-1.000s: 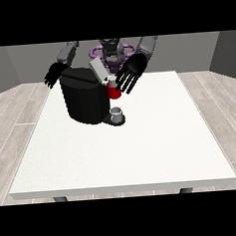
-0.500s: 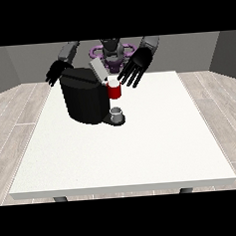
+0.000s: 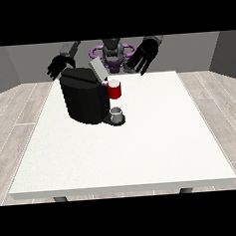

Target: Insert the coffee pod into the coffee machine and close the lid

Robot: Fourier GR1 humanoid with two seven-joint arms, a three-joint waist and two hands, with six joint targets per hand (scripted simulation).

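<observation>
Hand at the view's right (image 3: 143, 56) was spread open, holding nothing, raised behind the coffee machine (image 3: 85, 96), whose lid (image 3: 98, 70) tilted up-left, still open.

coffee machine (image 3: 86, 98) on table (image 3: 142, 148)

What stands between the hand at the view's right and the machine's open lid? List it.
Nothing visible. The hand at the view's right hangs open in the air to the right of the tilted-up lid, with a bare gap between them. The red thing at the machine sits lower, under that line.
</observation>
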